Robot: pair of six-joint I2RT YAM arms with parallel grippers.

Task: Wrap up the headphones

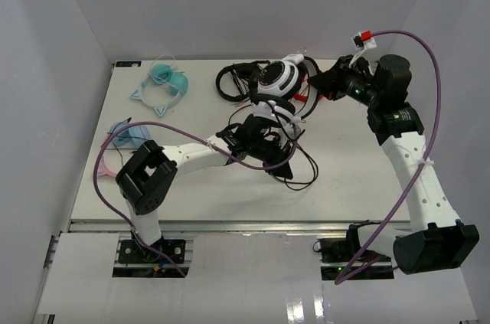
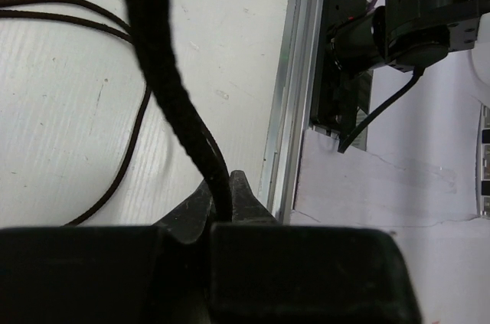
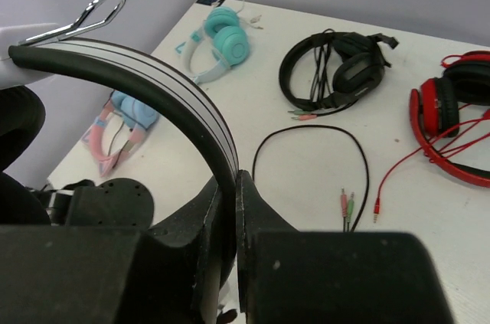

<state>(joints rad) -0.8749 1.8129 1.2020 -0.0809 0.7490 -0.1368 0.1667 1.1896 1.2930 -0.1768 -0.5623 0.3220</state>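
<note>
**Desk:** Where are the white headphones?

**Photographer:** Raised over the far middle of the counter, between the two arms. The right hand is pinching the striped headband, fingers pressed against either side of it.

**Desk:** And the left hand?

**Photographer:** Just near of the cups, nipping the black cable between its fingertips. More of the cable lies looped on the counter beside it.

**Desk:** Anything else in shot?

**Photographer:** Black headphones lie just left of the white pair, with red headphones on the right. Teal headphones sit at the far left, and a pink-and-blue pair is at the left edge.
</note>
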